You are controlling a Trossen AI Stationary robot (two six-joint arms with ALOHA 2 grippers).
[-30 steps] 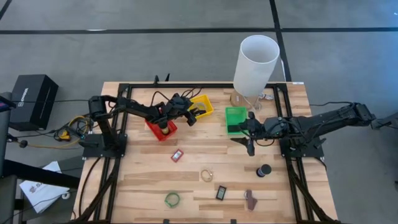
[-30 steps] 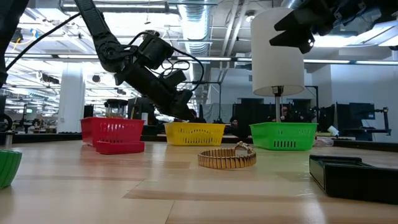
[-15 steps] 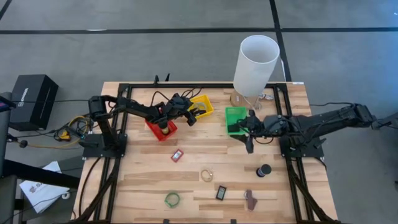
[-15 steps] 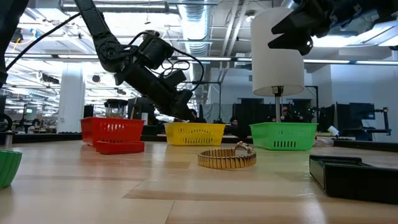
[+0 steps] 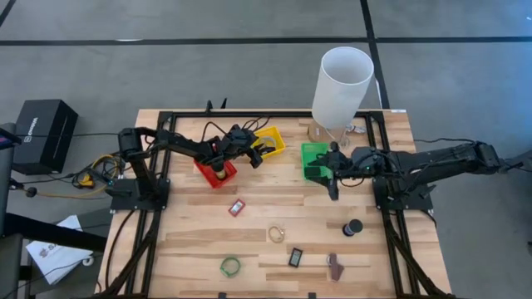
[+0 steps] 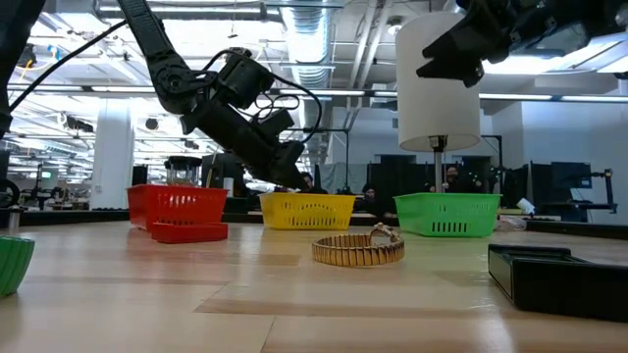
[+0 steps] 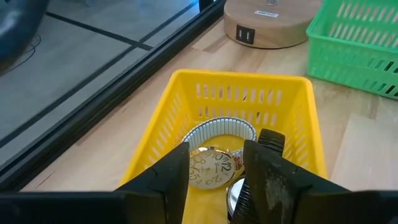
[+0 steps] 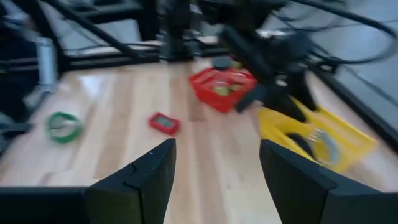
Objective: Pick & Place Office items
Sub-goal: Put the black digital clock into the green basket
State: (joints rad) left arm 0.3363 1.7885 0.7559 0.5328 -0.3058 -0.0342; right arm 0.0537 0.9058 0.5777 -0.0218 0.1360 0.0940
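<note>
My left gripper [image 7: 217, 162] hangs open over the yellow bin [image 7: 239, 102], at the far middle of the table [image 5: 264, 153]. A silvery watch [image 7: 210, 168] lies in the bin under the gap between the fingers, untouched. My right gripper [image 5: 333, 176] is raised beside the green bin [image 5: 314, 159], open and empty [image 8: 217, 155]. On the near half of the table lie a red block [image 5: 237, 208], a gold ring [image 5: 276, 234], a green ring [image 5: 229, 267], a dark rectangular piece [image 5: 296, 257], a brown clip [image 5: 334, 266] and a black roll [image 5: 352, 227].
The red bin [image 5: 214, 173] stands left of the yellow one and holds a few items. The tall white cylinder [image 5: 342, 83] rises on its wooden base [image 7: 267, 25] behind the green bin. A black frame [image 5: 166, 116] runs along the table's far and side edges.
My right gripper has swung a little toward the table's far edge, closer to the green bin, and stays open. My left gripper has kept still over the yellow bin.
</note>
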